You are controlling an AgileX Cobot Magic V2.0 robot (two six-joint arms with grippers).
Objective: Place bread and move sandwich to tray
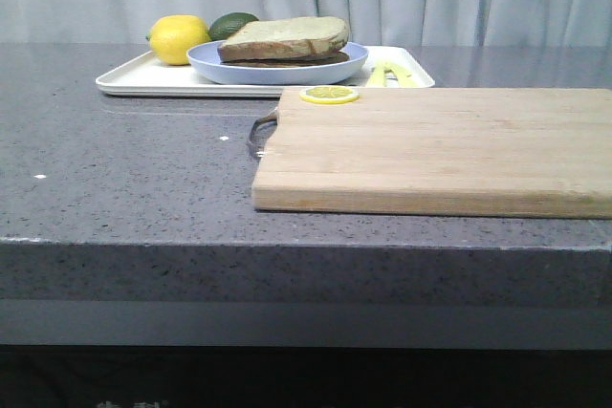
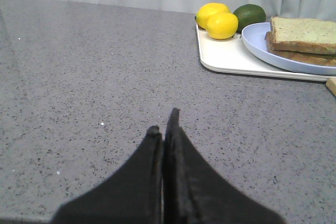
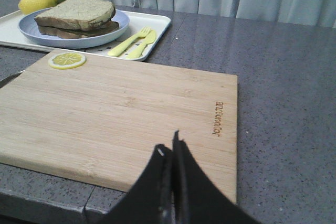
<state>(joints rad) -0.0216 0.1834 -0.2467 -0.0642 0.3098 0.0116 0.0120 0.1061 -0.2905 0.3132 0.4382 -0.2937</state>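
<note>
The task looks essentially finished. The sandwich sits on the pale-blue plate, and that plate rests on the white tray at the far side of the counter. The thick, domed slice of bread lies on top as the upper layer of the sandwich, with a darker slice under it; no egg shows from these angles, so what is between the slices cannot be told.

Taking the tray as the landmark: two lemons and an avocado stand on its end beyond the plate, and a yellow-green fork and knife lie on its other end, beside the plate. The wooden cutting board lies just in front of the tray, bare except for a lemon slice at the corner nearest the tray.

The left gripper has its fingers pressed together with nothing between them, and hangs over bare counter well apart from the tray. The right gripper is likewise closed and empty, above the edge of the cutting board farthest from the tray.

By my judgement, both placing the bread and moving the sandwich are done; nothing visibly remains, save perhaps parking the arms.
</note>
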